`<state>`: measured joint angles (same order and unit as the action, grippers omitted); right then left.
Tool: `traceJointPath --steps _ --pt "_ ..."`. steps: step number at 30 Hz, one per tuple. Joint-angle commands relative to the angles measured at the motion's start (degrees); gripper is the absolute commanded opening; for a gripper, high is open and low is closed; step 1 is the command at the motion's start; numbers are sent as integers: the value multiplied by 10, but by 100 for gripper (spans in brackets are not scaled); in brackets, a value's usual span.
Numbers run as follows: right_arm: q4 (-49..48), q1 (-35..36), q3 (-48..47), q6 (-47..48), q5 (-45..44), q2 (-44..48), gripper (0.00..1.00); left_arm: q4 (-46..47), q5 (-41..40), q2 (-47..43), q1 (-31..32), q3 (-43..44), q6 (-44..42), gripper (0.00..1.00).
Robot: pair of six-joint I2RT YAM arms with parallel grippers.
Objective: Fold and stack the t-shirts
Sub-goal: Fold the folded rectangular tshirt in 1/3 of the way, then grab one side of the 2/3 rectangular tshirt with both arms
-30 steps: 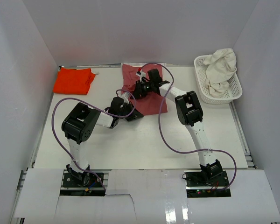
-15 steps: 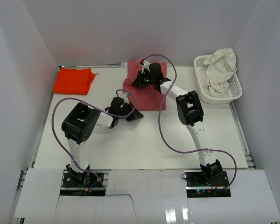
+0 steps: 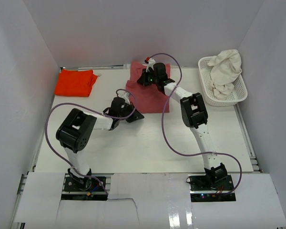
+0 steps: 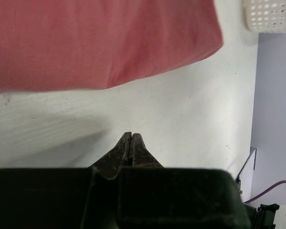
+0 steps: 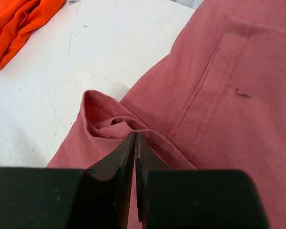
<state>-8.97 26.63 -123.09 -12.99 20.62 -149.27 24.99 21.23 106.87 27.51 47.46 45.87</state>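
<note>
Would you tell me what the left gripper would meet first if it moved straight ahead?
Probably the near edge of the rose-red shirt: the shut left gripper points at it across bare table, though its height is unclear.

The rose-red t-shirt (image 3: 155, 100) lies folded flat by the middle of the counter's (image 3: 148, 143) far edge, one sleeve puckered. The orange-red t-shirt (image 3: 75, 82) lies folded in the far-left corner. The cream-white t-shirt (image 3: 226, 71) is bunched in the basket (image 3: 229, 101), far right.

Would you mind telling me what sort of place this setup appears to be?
Likely a robotics lab cell: white walls enclose the table, and two cabled arms are bolted at its near edge.
</note>
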Motion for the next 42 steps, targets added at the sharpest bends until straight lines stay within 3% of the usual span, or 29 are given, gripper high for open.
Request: traceJointPath --steps 1,4,6,9,12,18,19,21,24,25,37,39,42 --pt "-41 -6 -18 22 -21 33 9 -28 -20 -85 2 8 -24 2" --pt "-41 -10 18 29 -17 77 10 -42 -27 -123 2 12 -39 10" --pt "-45 -11 74 36 -18 126 12 -47 -60 -141 2 10 -46 35" --pt "-33 -11 139 39 -23 195 31 -61 -94 -147 1 24 -72 51" --pt "22 -11 222 46 -33 260 41 -88 -123 -113 0 61 -96 52" --pt "225 -10 230 32 -74 313 41 -150 -183 -27 2 150 -127 52" --pt "269 -10 236 29 -90 317 34 -162 -200 -16 2 164 -134 52" --pt "291 -10 254 18 -110 324 9 -192 -232 16 4 205 -142 50" --pt "302 -8 298 1 -132 344 8 -218 -269 40 8 242 -155 17" --pt "302 -7 317 1 -138 347 8 -230 -283 49 9 250 -158 12" --pt "343 -4 368 2 -187 327 8 -290 -354 99 26 317 -189 8" --pt "356 -4 370 2 -200 324 8 -311 -370 106 29 323 -191 1" --pt "367 -3 377 4 -222 319 8 -337 -384 122 33 328 -186 0"
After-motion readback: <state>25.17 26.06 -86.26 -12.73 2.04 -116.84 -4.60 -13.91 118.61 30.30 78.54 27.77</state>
